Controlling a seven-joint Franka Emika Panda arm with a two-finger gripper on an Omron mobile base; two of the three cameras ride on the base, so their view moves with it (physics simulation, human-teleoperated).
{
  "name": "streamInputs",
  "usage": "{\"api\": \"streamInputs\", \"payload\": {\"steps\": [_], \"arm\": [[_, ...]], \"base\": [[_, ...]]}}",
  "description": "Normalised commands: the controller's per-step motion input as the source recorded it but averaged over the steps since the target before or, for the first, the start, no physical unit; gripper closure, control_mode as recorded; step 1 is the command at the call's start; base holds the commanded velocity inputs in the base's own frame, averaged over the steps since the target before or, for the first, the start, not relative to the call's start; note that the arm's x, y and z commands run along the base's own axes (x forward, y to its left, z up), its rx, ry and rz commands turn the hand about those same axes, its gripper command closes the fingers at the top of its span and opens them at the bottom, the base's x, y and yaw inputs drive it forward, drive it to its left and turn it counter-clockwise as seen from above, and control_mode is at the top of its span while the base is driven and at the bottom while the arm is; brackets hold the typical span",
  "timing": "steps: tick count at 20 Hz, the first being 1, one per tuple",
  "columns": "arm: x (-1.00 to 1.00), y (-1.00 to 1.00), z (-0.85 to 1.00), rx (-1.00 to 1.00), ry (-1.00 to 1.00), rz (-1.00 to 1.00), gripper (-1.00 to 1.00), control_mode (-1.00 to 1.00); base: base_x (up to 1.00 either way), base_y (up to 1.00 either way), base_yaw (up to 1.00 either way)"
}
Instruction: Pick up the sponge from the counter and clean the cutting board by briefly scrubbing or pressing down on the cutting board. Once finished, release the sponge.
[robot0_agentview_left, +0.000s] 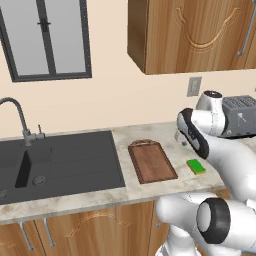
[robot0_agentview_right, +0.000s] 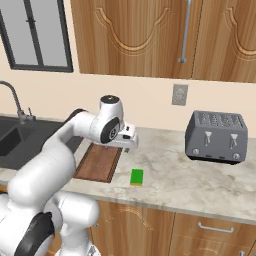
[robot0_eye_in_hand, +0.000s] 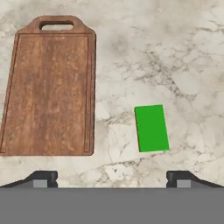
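Note:
The green sponge (robot0_eye_in_hand: 151, 128) lies flat on the beige marbled counter (robot0_eye_in_hand: 175, 61), just right of the cutting board (robot0_eye_in_hand: 49, 92); its yellow underside shows at its near edge in the right base view, sponge (robot0_agentview_right: 137, 176). The reddish-brown board (robot0_agentview_left: 152, 161) has its handle at the far end and nothing on it. My gripper (robot0_eye_in_hand: 111, 177) hangs open above the counter, looking straight down, with both fingertips (robot0_eye_in_hand: 43, 178) wide apart and nothing between them. In the right base view the gripper (robot0_agentview_right: 129, 141) hovers above and behind the sponge, clear of it.
A black sink (robot0_agentview_left: 60, 162) with a curved tap (robot0_agentview_left: 22, 122) lies left of the board. A grey toaster (robot0_agentview_right: 216, 136) stands at the right against the wall. Wooden wall cabinets (robot0_agentview_right: 165, 35) hang overhead. The counter's front edge (robot0_agentview_right: 165, 200) runs close to the sponge.

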Motion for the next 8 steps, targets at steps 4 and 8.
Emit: {"api": "streamInputs", "payload": {"steps": [4, 8], "arm": [[-0.46, 0.83, 0.63, 0.0, -0.22, -0.08, -1.0, -1.0], [-0.31, 0.56, 0.7, 0.0, -0.23, -0.06, -1.0, -1.0]], "base": [[0.0, 0.0, 0.0], [0.0, 0.0, 0.0]]}}
